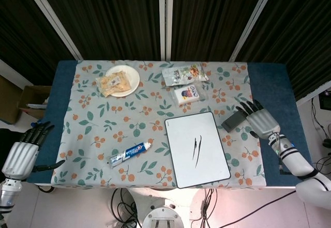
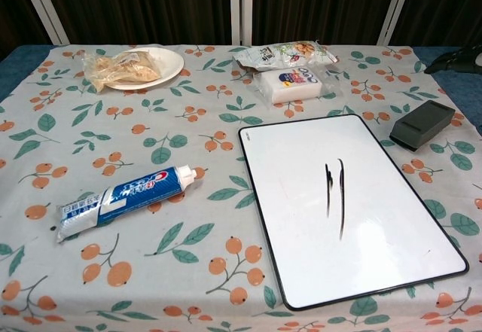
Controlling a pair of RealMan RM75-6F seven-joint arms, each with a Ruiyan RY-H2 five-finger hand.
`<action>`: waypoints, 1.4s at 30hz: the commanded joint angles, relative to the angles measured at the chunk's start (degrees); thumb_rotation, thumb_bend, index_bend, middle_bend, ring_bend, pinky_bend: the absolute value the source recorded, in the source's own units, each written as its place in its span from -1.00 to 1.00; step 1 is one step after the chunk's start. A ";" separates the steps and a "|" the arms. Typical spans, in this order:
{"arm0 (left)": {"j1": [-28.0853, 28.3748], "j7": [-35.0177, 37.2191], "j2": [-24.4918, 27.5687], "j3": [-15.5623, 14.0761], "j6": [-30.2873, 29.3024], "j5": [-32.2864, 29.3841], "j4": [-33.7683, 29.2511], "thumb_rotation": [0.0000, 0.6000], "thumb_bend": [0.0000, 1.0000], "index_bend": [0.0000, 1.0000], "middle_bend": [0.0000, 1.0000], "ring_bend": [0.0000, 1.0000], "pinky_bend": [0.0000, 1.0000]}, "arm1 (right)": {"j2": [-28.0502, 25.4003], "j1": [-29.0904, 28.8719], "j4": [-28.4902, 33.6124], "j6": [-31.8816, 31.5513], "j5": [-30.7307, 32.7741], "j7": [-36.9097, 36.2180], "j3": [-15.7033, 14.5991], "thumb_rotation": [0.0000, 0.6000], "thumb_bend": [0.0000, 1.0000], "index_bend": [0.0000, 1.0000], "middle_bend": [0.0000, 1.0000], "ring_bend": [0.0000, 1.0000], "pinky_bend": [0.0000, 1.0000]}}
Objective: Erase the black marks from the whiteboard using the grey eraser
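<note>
The whiteboard (image 1: 196,148) (image 2: 348,205) lies on the flowered cloth at front right, with two black marks (image 1: 197,148) (image 2: 334,190) near its middle. The grey eraser (image 1: 232,121) (image 2: 420,124) lies on the cloth just right of the board's far corner. My right hand (image 1: 258,119) hovers with fingers spread right beside and partly over the eraser, holding nothing; only its dark fingertips (image 2: 458,59) show at the chest view's right edge. My left hand (image 1: 25,153) hangs open off the table's left front corner.
A toothpaste tube (image 1: 130,153) (image 2: 126,199) lies left of the board. A white soap pack (image 1: 187,94) and a snack bag (image 1: 184,74) sit behind the board. A plate with wrapped food (image 1: 120,80) stands at the far left.
</note>
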State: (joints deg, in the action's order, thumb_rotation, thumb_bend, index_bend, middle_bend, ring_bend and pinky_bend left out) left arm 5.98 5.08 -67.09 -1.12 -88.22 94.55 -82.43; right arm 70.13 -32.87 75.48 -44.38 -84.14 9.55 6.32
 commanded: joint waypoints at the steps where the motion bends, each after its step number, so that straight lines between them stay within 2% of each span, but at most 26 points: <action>1: -0.08 0.01 -0.05 -0.10 0.47 -0.42 0.71 -0.17 -0.93 -0.81 -0.86 -0.84 -0.63 | 3.25 -2.90 -2.85 4.35 2.12 -2.19 0.38 1.00 -0.67 -1.00 -1.00 -1.00 -1.00; 5: -0.15 0.35 -0.13 -0.31 1.02 -0.91 1.25 -0.17 -0.93 -0.81 -0.86 -0.84 -0.63 | 5.23 -4.84 -5.25 5.90 1.50 -3.72 -0.32 1.00 -0.60 -1.00 -1.00 -1.00 -1.00; 16: -0.61 1.91 0.45 -0.24 0.59 -1.64 2.03 -0.17 -0.93 -0.81 -0.86 -0.84 -0.63 | 9.56 -6.20 -10.90 3.25 -1.35 -9.54 -2.56 1.00 -0.58 -1.00 -0.88 -1.00 -1.00; 27: -0.60 2.51 0.43 -0.34 0.74 -1.63 2.49 -0.17 -0.93 -0.81 -0.86 -0.84 -0.63 | 11.44 -6.57 -13.92 1.45 -2.30 -11.77 -4.31 1.00 -0.57 -0.54 -0.75 -1.00 -1.00; 31: -0.61 2.64 0.36 -0.29 0.72 -1.73 2.64 -0.17 -0.93 -0.81 -0.86 -0.84 -0.63 | 11.78 -6.58 -14.47 0.70 -2.51 -12.34 -4.70 1.00 -0.55 -0.46 -0.67 -0.98 -0.98; 42: -0.92 3.65 0.02 -0.18 0.30 -2.03 3.69 -0.17 -0.93 -0.81 -0.86 -0.84 -0.63 | 11.58 -6.69 -14.56 0.08 -2.67 -12.83 -5.87 1.00 -0.51 -0.35 -0.53 -0.73 -0.81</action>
State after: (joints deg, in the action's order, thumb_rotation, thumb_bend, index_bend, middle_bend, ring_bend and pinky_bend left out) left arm 5.07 8.72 -67.07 -1.30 -87.91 92.52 -78.73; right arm 81.76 -39.62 60.84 -44.14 -86.78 -3.29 0.51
